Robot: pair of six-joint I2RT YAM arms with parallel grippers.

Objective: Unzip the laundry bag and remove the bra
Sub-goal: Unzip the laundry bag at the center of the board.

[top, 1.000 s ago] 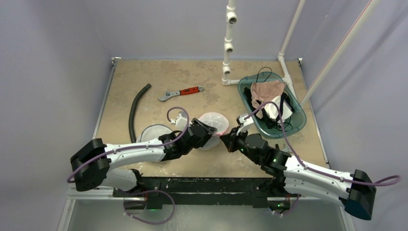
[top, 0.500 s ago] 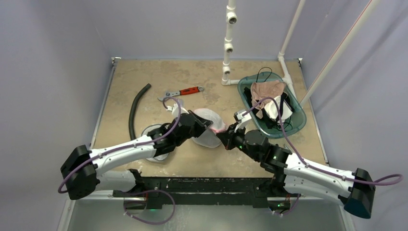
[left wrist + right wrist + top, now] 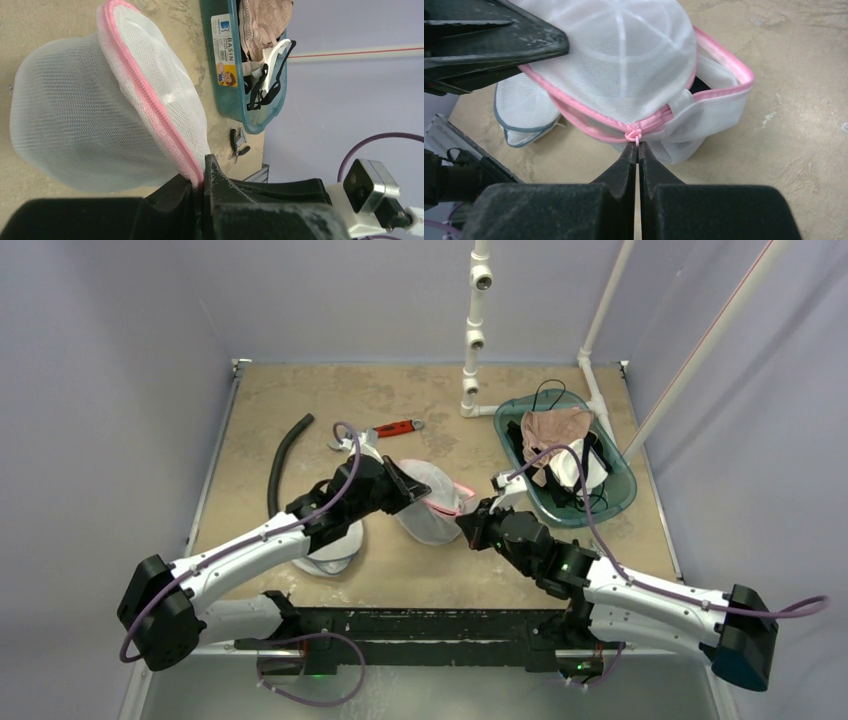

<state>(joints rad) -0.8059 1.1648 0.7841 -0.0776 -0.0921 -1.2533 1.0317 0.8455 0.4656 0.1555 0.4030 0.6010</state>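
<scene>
The laundry bag [image 3: 428, 508] is white mesh with pink trim and hangs stretched between my two grippers above the table. My left gripper [image 3: 404, 486] is shut on its pink rim [image 3: 192, 167]. My right gripper [image 3: 470, 526] is shut on the small pink zipper pull [image 3: 634, 135] at the bag's near side. The zipper is partly open, with a loose flap of pink-edged mesh [image 3: 719, 90] at the right. A dark gap shows inside the opening. I cannot make out the bra inside the bag.
A second mesh bag with grey trim [image 3: 335, 545] lies under the left arm. A teal basin [image 3: 606, 502] holding beige, white and black garments stands at the right. A black hose [image 3: 280, 465], a red-handled wrench [image 3: 388, 428] and a white pipe stand [image 3: 472, 340] are further back.
The left gripper has lifted and carried the bag's rim away from the near edge and leftward. The bag now hangs stretched, and the zipper has opened wider against the right gripper's hold.
</scene>
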